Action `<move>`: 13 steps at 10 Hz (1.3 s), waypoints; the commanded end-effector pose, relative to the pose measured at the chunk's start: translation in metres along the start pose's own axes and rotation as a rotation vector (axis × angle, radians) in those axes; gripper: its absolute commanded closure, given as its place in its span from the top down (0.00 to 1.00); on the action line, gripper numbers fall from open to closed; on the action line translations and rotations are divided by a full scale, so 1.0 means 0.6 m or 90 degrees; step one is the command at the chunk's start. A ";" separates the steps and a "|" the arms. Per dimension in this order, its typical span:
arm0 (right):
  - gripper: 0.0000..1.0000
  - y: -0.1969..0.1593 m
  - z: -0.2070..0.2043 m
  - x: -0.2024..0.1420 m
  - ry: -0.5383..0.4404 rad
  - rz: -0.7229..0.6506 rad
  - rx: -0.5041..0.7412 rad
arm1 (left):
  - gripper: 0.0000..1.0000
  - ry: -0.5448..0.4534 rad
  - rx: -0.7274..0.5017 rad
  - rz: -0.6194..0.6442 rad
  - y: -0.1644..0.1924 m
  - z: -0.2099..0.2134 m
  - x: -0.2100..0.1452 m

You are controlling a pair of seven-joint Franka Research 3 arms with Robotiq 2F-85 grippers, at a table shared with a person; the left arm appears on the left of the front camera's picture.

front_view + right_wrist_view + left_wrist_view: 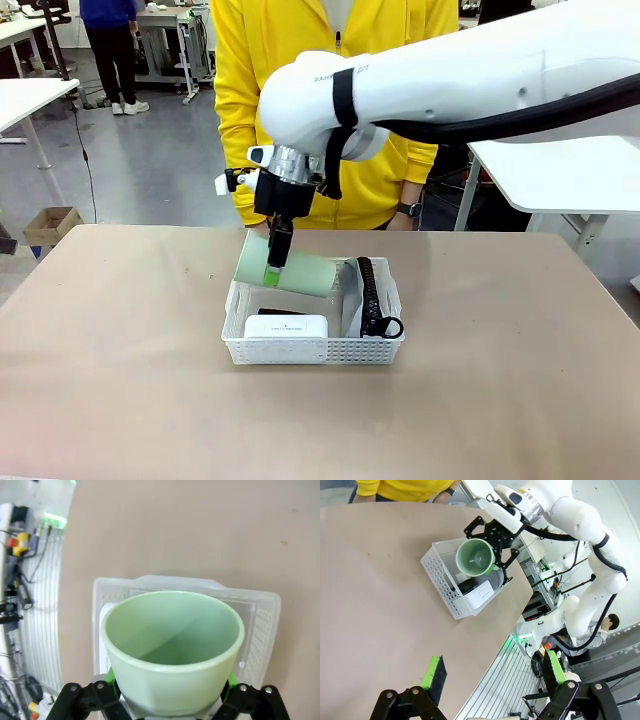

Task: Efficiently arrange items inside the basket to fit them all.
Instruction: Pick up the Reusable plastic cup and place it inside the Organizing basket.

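My right gripper [272, 268] is shut on the pale green cup [286, 264], which hangs tilted on its side just above the back left of the white basket [316, 351]. In the right wrist view the cup [172, 645] opens toward the camera, with the green pads [111, 684] against its sides and the basket [260, 625] below. A flat white box [287, 326] lies at the basket's front left. The grey pouch with black zipper [370, 298] stands along its right side. Something black [284, 312], possibly the stapler, shows behind the box. My left gripper [493, 672] is open above the table's edge, far from the basket [440, 575].
A person in a yellow jacket [330, 40] stands at the far side of the table, just behind the basket. Bare tan tabletop [120, 340] lies on all sides of the basket. White tables stand beyond, left and right.
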State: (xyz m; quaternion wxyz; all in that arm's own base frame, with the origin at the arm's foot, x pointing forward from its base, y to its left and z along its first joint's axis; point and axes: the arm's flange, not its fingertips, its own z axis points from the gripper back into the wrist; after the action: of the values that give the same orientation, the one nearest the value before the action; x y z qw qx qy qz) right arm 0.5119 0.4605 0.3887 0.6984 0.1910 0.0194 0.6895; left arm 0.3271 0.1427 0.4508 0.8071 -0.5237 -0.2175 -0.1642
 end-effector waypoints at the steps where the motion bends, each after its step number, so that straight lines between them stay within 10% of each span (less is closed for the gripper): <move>1: 0.89 -0.014 -0.011 0.047 0.062 -0.072 -0.018 | 1.00 -0.016 -0.008 -0.011 -0.002 -0.001 0.001; 13: 0.89 -0.023 -0.084 0.027 0.192 -0.061 -0.119 | 1.00 -0.016 -0.008 -0.011 -0.002 -0.001 0.001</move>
State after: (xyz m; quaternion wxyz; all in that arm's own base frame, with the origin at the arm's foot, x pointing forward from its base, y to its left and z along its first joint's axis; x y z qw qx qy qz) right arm 0.5137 0.4842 0.3445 0.7246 0.0386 0.0808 0.6834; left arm 0.3270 0.1428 0.4509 0.8071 -0.5237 -0.2176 -0.1642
